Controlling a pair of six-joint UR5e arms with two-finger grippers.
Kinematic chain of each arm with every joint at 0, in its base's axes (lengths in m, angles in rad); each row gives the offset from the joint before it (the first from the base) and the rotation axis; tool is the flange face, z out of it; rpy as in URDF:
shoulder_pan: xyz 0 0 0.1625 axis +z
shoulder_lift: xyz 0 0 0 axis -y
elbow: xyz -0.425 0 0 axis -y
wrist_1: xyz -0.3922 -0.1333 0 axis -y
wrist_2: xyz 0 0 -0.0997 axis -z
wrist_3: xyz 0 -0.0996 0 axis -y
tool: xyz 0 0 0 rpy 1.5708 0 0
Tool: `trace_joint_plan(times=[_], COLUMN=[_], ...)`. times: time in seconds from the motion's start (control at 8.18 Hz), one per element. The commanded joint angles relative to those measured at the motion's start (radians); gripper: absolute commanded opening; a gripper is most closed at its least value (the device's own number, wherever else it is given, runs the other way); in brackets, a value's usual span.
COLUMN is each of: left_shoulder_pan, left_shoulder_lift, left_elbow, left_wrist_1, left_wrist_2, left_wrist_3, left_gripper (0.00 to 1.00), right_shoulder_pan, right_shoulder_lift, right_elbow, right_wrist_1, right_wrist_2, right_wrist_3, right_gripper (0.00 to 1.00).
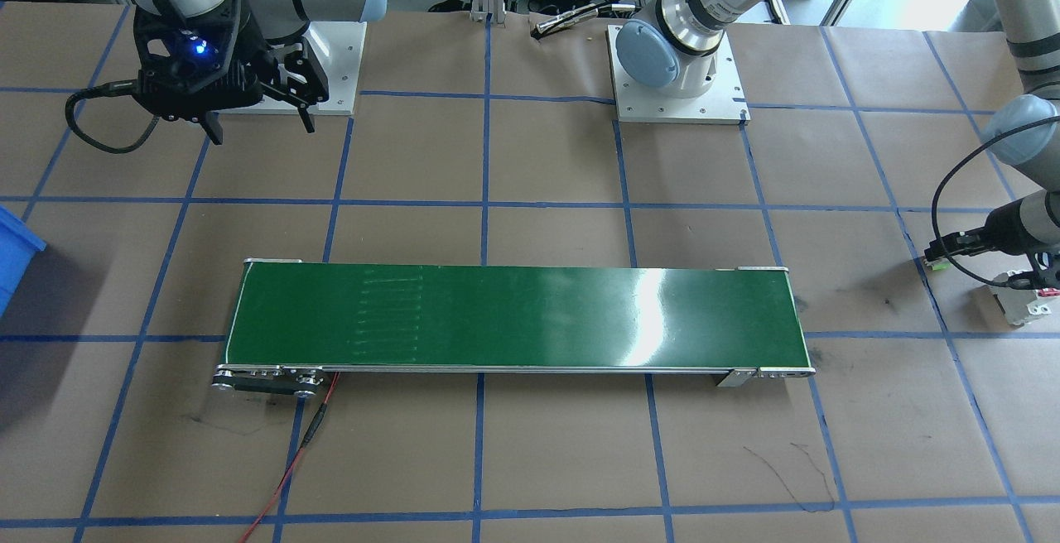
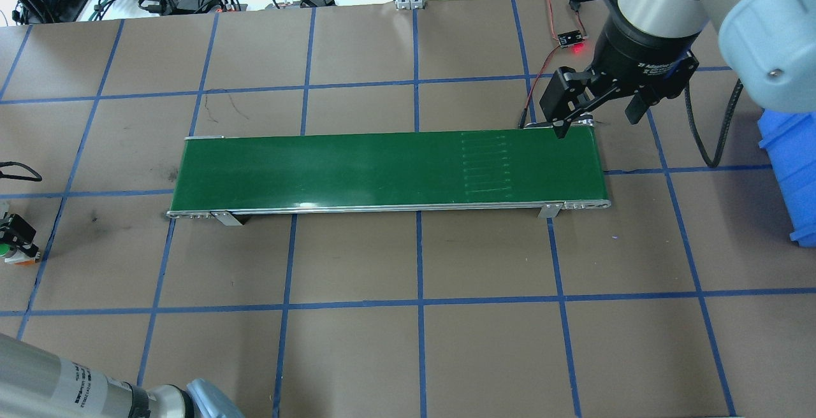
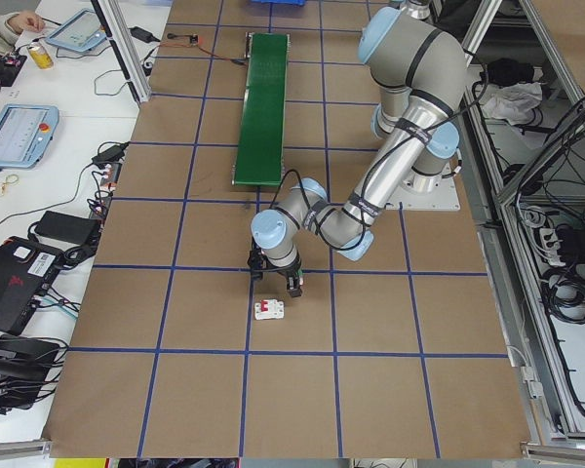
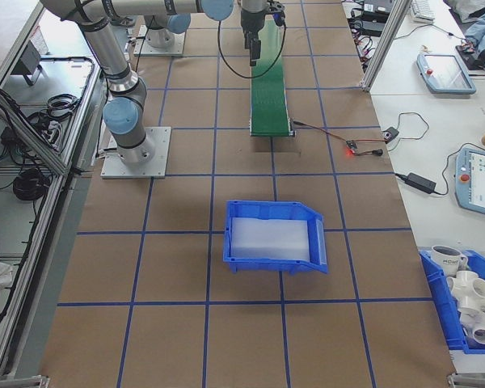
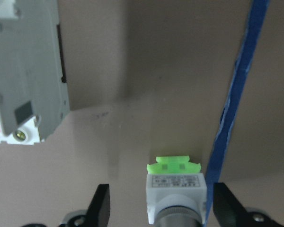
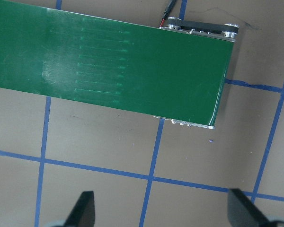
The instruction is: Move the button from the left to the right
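Two arms, each ending in one gripper: the left gripper [image 5: 161, 210] and the right gripper [image 2: 596, 112]. On the table [image 2: 408, 341]: one button [image 5: 175, 189], one white circuit breaker [image 3: 268, 310], one green conveyor belt [image 2: 389, 168], one small board with a red light [image 2: 572, 39], and one blue bin [image 4: 276, 236] near the table's right end. Beyond the table's far edge, one more blue bin holding white mugs, plus two handheld tablets, both blue-grey with a red knob [image 4: 478, 184].

right end effector [image 2: 596, 115]: open, above belt end | green conveyor belt [image 2: 382, 166]: mid-table | blue bin [image 2: 790, 169]: right edge
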Motion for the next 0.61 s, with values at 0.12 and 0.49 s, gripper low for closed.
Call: trace_joint_plan(times=[0.12,0.49], left_shoulder_pan=[0.000,-0.008], left_shoulder_lift=[0.005,0.092], left_elbow=[0.001,0.013], left_wrist_1=[-0.002,-0.082], left_wrist_2=[0.005,0.014], left_wrist_3=[0.001,0.007], left_gripper=[0.00,0.00], right_shoulder_pan=[0.000,0.000], right_shoulder_lift=[0.000,0.000], right_elbow=[0.000,0.000], right_wrist_1=[-0.001,-0.001], right_wrist_2=[-0.001,-0.001], right_wrist_3=[-0.001,0.001], right_gripper=[1.00,1.00])
